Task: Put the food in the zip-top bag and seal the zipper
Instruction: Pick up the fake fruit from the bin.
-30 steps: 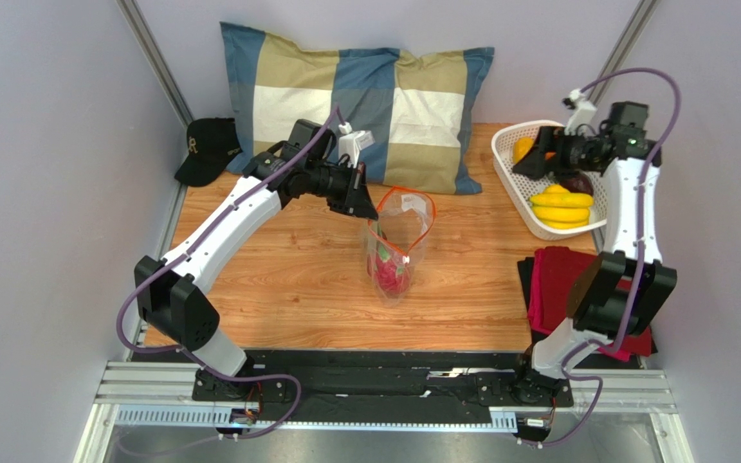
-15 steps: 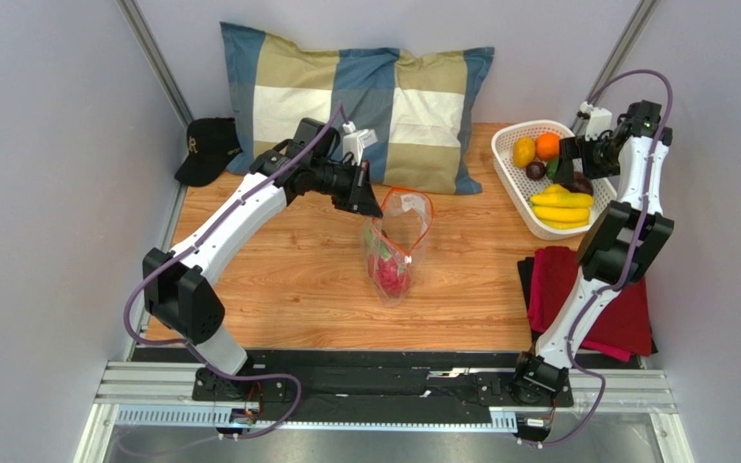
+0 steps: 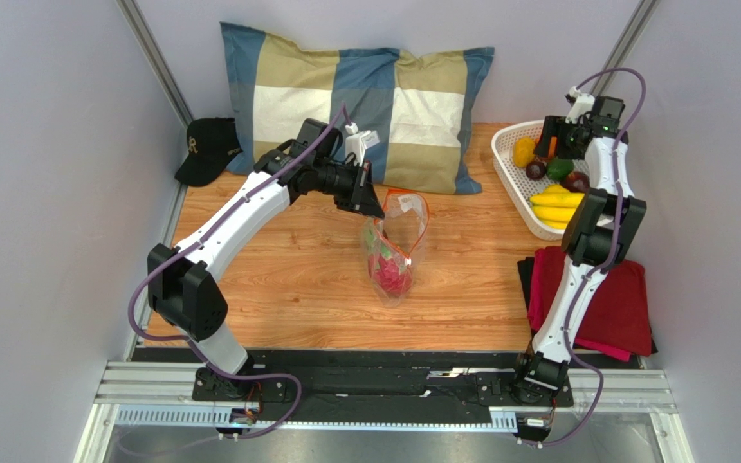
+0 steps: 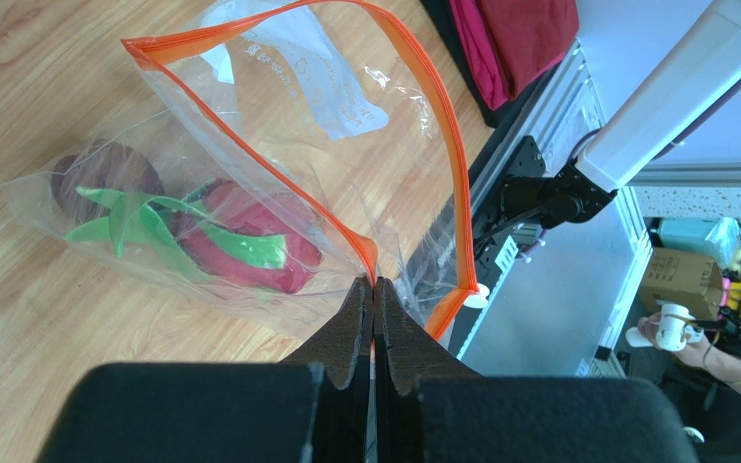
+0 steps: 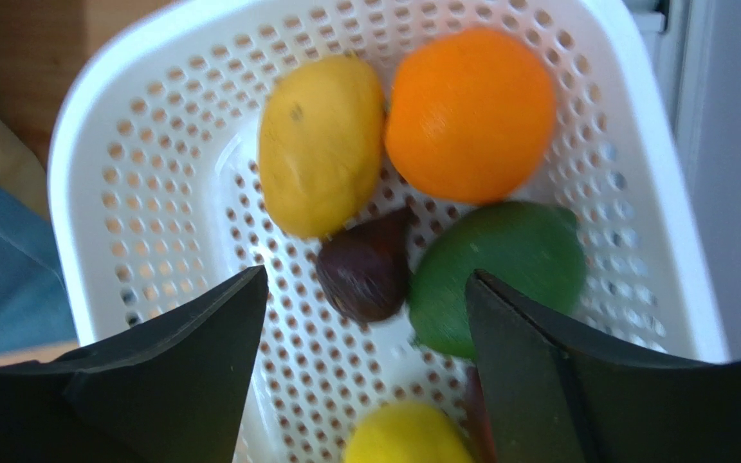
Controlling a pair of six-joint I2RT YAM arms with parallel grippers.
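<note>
Left pincer (image 4: 374, 286) is pinched tight on the zip-top bag's (image 4: 249, 207) zipper (image 4: 437, 106); right pincer (image 5: 365, 280) is spread wide, empty, above the dark purple fruit (image 5: 360, 270) in the white basket (image 5: 133, 125)

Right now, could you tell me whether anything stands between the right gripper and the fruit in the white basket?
Nothing visible does. The right gripper hangs open over the white basket, and the dark purple fruit shows uncovered between its fingers, beside the orange and a green fruit.

White arms (image 3: 239, 207) with black joints, black jaws and purple cables (image 3: 133, 311).
</note>
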